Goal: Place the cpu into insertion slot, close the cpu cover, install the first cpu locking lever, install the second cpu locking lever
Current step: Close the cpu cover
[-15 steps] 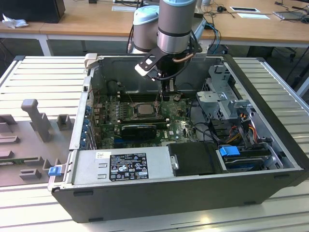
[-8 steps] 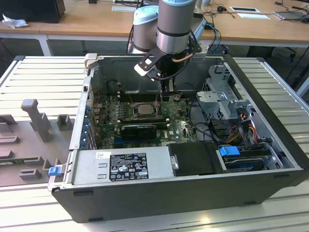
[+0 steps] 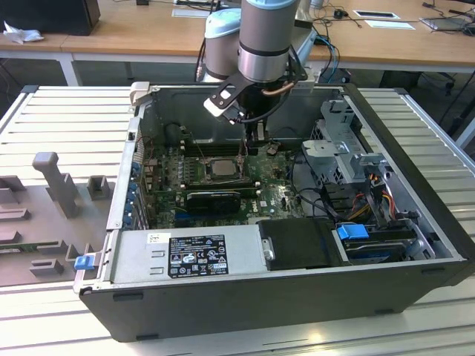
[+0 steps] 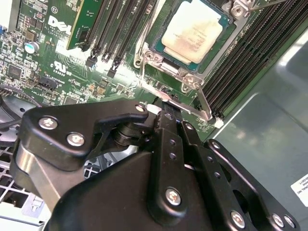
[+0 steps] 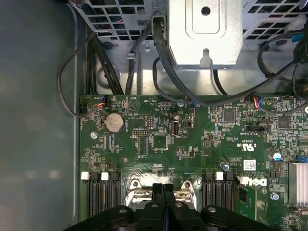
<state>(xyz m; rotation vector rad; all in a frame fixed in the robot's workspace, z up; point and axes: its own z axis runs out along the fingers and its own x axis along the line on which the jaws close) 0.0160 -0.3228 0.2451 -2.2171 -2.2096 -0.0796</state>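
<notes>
Gripper point(image 5: 163, 190), black and two-fingered, on the grey arm: fingers pressed together, only a thin seam between them in the first wrist view. It hangs inside the open dark grey computer case point(image 3: 223, 304), which lies on its side on a pale slatted metal table point(image 3: 67, 119).

Fingertips sit low over the green circuit board point(image 5: 192, 144), just beside one edge of the socket. In the second wrist view the gripper point(image 4: 161, 108) tip is at the thin silvery cpu cover frame, standing up at that edge. Cannot tell whether tip and frame touch.

Small flat square cpu point(image 4: 195, 29) with pale silvery top, slightly stained: seated in the square insertion slot point(image 4: 150, 50), lying flat. Thin metal cpu cover point(image 4: 183, 72) frame stands open at the socket's edge, chip top uncovered. In the exterior view the cpu point(image 3: 223, 169) is just below the gripper point(image 3: 252, 137), towards the exterior view's left.

Long narrow black memory slots point(image 4: 110, 33) flank the socket on both sides. Long black graphics card point(image 3: 215, 199) lies just beside the socket, on the side nearer the grey power supply box point(image 3: 185, 256). Round silver coin battery point(image 5: 114, 122) sits on the board between the socket and the perforated silver drive cage point(image 5: 204, 29).
</notes>
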